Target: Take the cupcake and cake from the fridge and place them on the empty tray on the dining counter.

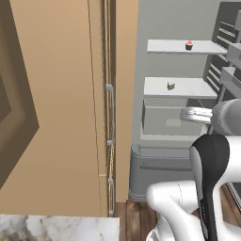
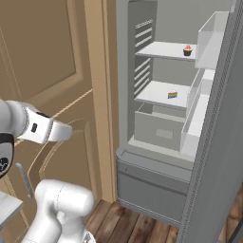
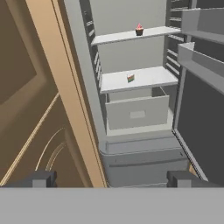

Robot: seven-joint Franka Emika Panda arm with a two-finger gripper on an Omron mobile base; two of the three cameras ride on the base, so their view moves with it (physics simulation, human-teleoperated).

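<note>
The fridge (image 1: pixel 160 164) (image 2: pixel 152 180) (image 3: pixel 140 153) stands open. On its upper white shelf sits the cupcake (image 1: pixel 188 45) (image 2: pixel 187 50) (image 3: pixel 139 30), dark-wrapped with pink frosting. One shelf lower rests the cake (image 1: pixel 171 85) (image 2: pixel 172 95) (image 3: pixel 130 78), a small wedge with coloured layers. My gripper (image 1: pixel 187 113) (image 2: pixel 66 131) (image 3: pixel 113 179) hangs in front of the fridge, well short of the shelves, at about drawer height. It is open, with nothing between its fingers. The tray and the dining counter are out of view.
A grey drawer (image 3: pixel 137 113) sits under the lower shelf. The open fridge door with its bins (image 2: pixel 209 42) (image 3: pixel 201 26) stands to the right. Tall wooden cabinet panels (image 1: pixel 56 117) with slim handles (image 1: pixel 110 113) flank the left. A veined marble corner (image 1: pixel 56 228) lies low left.
</note>
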